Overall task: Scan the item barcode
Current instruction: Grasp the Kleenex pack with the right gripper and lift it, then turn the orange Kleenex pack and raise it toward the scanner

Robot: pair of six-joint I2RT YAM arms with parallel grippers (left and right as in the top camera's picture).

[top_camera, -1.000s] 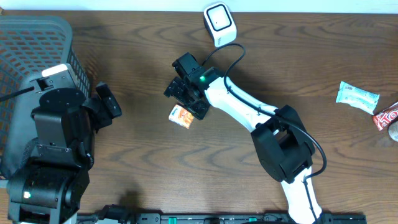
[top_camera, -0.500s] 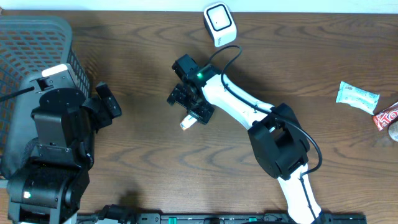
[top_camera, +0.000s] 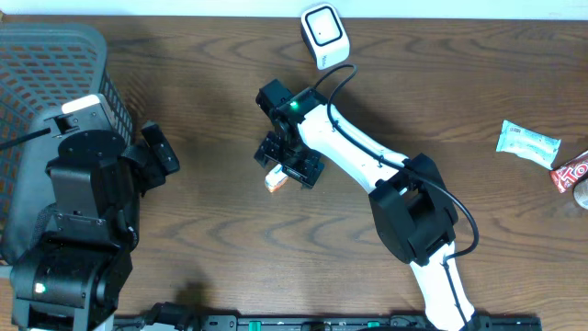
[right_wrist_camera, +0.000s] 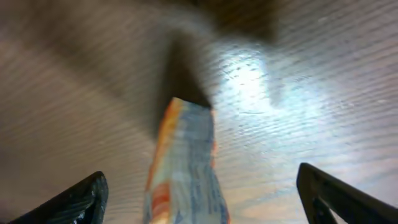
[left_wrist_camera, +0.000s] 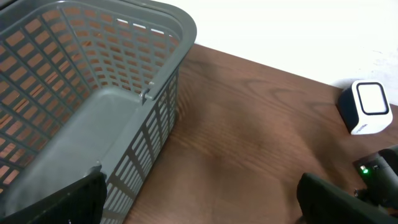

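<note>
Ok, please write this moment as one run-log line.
right gripper: open, astride packet | left gripper: open, empty | packet: away from scanner

Orange-white packet (top_camera: 274, 180) on edge, apart from scanner (top_camera: 322, 32)

The grey basket (top_camera: 55, 64) walls off the far left of the table (top_camera: 211, 110), and the left arm (top_camera: 83, 211) bulks just in front of it. Bare wood lies open between the basket and the white scanner (top_camera: 322, 35) at the far edge. The right arm (top_camera: 358, 152) slants across the middle from the near edge, barring a straight pass from left to right. An orange packet (top_camera: 274, 180) sits at its tip. Beyond that arm the wood is open as far as a pale wrapped snack (top_camera: 526, 142) and a red one (top_camera: 570, 173) at the right edge.
</note>
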